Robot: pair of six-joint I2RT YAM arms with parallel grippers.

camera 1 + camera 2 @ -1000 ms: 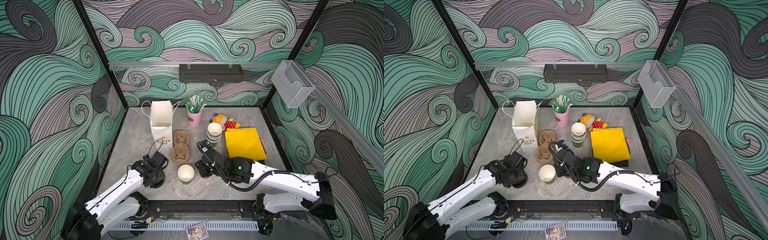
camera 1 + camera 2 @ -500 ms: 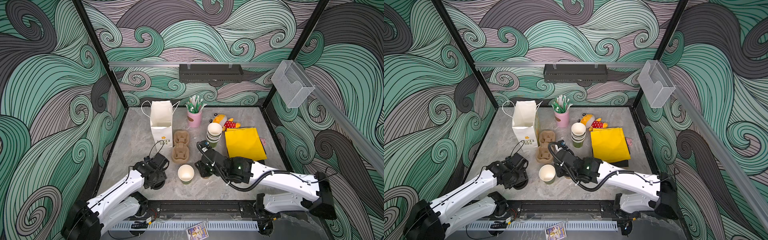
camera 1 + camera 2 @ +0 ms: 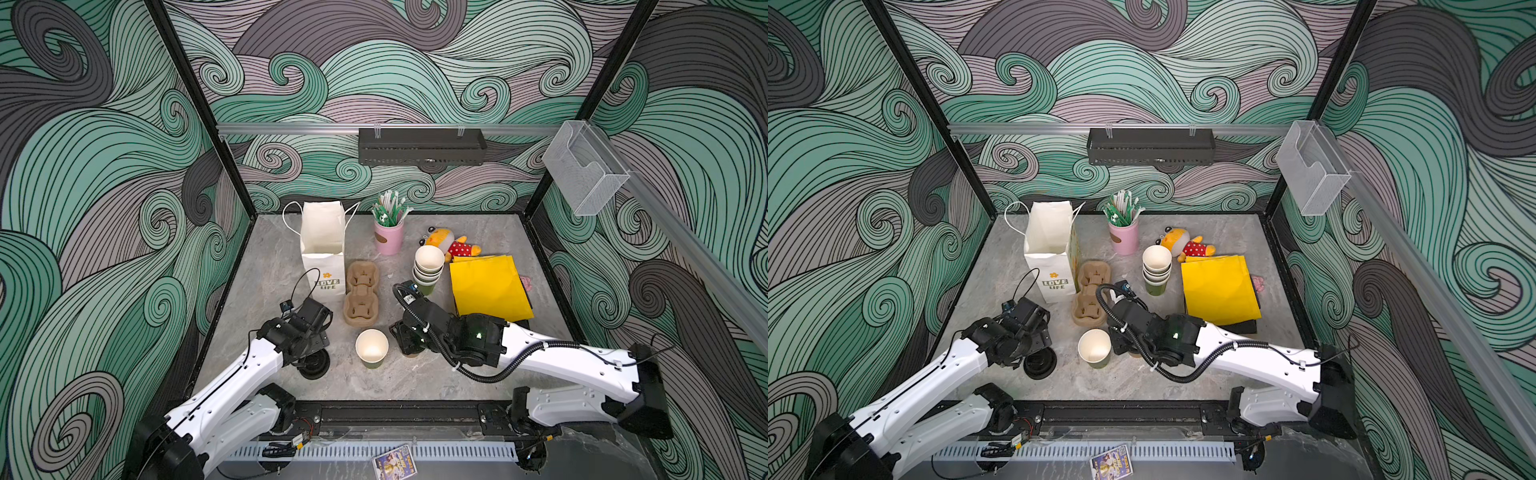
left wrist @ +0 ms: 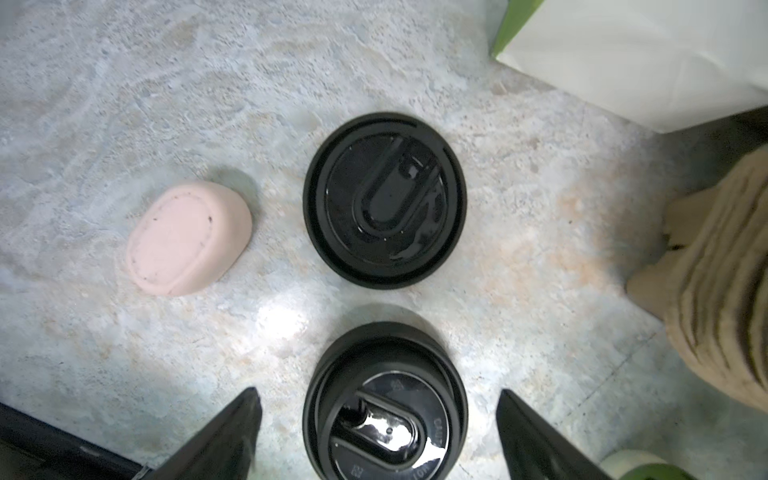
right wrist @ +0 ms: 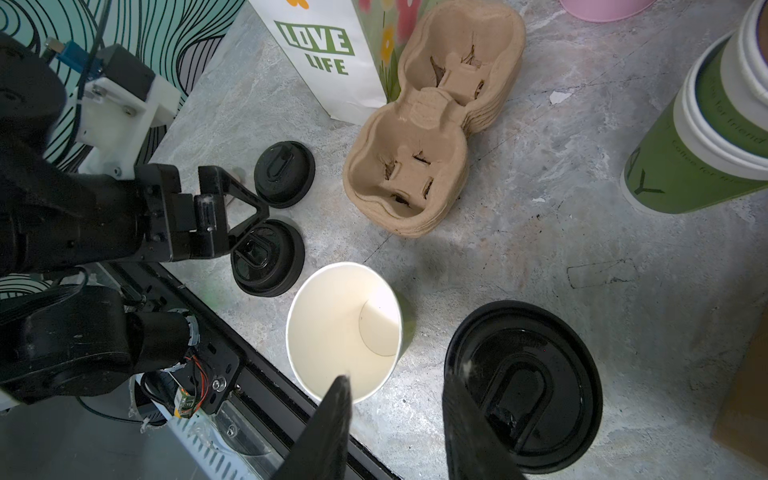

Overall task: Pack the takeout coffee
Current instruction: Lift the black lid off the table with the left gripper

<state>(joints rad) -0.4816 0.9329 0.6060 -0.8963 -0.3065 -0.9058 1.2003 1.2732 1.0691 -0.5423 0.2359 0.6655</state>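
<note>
**Capping half done: one cup closed, one open, nothing packed**

The green cup (image 3: pixel 371 351) stands upright and lidless near the front of the counter (image 3: pixel 415 382), its white inside bare. Just beside it, the brown cup (image 5: pixel 523 386) already wears its black lid, and its body is mostly hidden under the right pincer (image 5: pixel 398 374). That pincer hangs well above the counter. Its jaws are part-way open with nothing seen between them. One finger overlaps the lid's rim, but I cannot tell whether it touches.

Neither cup sits in the cardboard carrier (image 3: pixel 361 299), which lies unfilled against the foot of the paper bag (image 3: pixel 323 245). By my reckoning the first lid is on. Still left are capping the green cup, seating both cups in the carrier and bagging them.

The left pincer (image 4: pixel 376 392) hovers over the nearer loose lid (image 4: pixel 384 419), jaws spread wide on either side and gripping nothing. The farther loose lid (image 4: pixel 384 199) lies just beyond.

Compared with a second ago, the left pincer's jaws have spread wider and its arm has shifted slightly over the lids. The cups, carrier, bag and right arm sit as they did.
</note>
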